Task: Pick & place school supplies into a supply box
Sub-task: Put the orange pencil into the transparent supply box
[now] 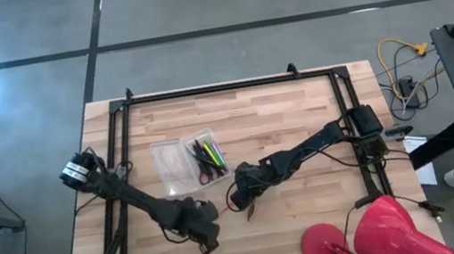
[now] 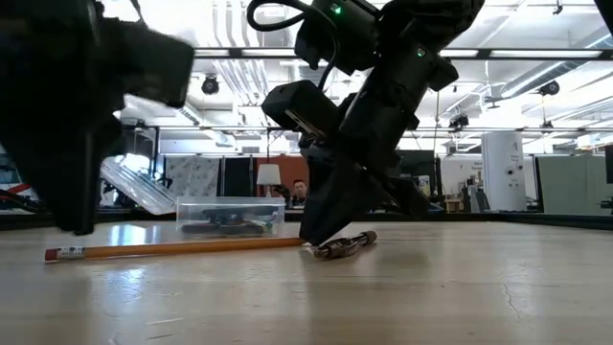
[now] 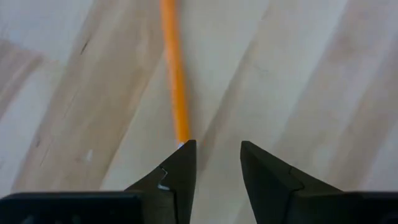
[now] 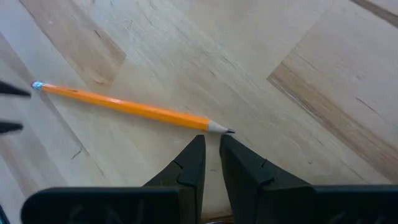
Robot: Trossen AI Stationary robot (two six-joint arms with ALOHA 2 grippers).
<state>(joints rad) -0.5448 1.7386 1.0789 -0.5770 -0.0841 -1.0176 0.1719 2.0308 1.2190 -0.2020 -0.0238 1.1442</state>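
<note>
An orange pencil (image 1: pixel 221 209) (image 2: pixel 172 247) lies flat on the wooden table between my two grippers. My left gripper (image 1: pixel 209 238) (image 3: pixel 214 149) is open at the pencil's eraser end (image 2: pixel 62 254). My right gripper (image 1: pixel 245 201) (image 4: pixel 211 146) points down just short of the pencil's sharpened tip (image 4: pixel 227 130), open by a narrow gap. A short brown thing (image 2: pixel 345 246) lies on the table by its fingertips. The clear supply box (image 1: pixel 204 157) (image 2: pixel 230 216) stands behind, lid (image 1: pixel 174 166) open, with pens and red-handled scissors inside. My left gripper: the pencil (image 3: pixel 174 68) runs up to the tip of one finger (image 3: pixel 183 155), which hides its end, so I cannot tell whether they touch. My right gripper: its fingertips stand low beside the brown thing (image 2: pixel 330 249), and I cannot tell whether they touch it.
A big red and pink round object (image 1: pixel 378 235) sits at the table's near right corner. A black frame (image 1: pixel 230 86) runs along the far, left and right edges. Bare wood lies near the grippers. A person (image 2: pixel 300 192) shows far behind the table.
</note>
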